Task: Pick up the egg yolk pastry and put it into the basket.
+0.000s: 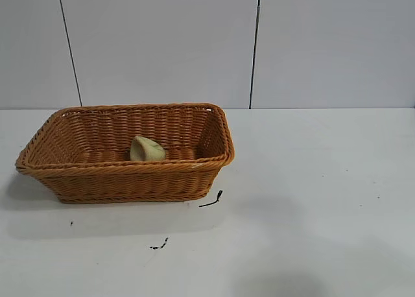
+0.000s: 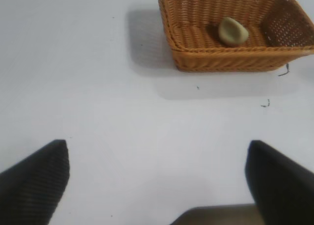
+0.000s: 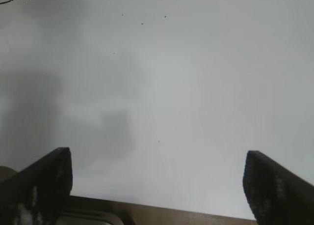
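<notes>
Exterior: pastry [image 1: 146, 149] already sits inside the basket [image 1: 123, 169], on the floor near the front wall, roughly mid-length; basket is at the left half of the desk [image 1: 311, 200], toward the back edge. No arm in this view, so nothing touches the pastry. Handling call: small, light, probably soft and crumbly, matte so not slippery; grip across its rounded sides with light force, coming from above since the basket walls block a side approach. Left wrist: left gripper [image 2: 157, 181] has its fingers [image 2: 37, 178] spread wide with nothing between them, over bare desk; basket and pastry are well apart from it, far ahead and off to one side. Right wrist: right gripper [image 3: 157, 185] also spread wide and empty, only bare desk between its fingers [image 3: 41, 181]; neither basket nor pastry visible here, so well clear. Placement looks done; no regrip needed as I read it.
</notes>
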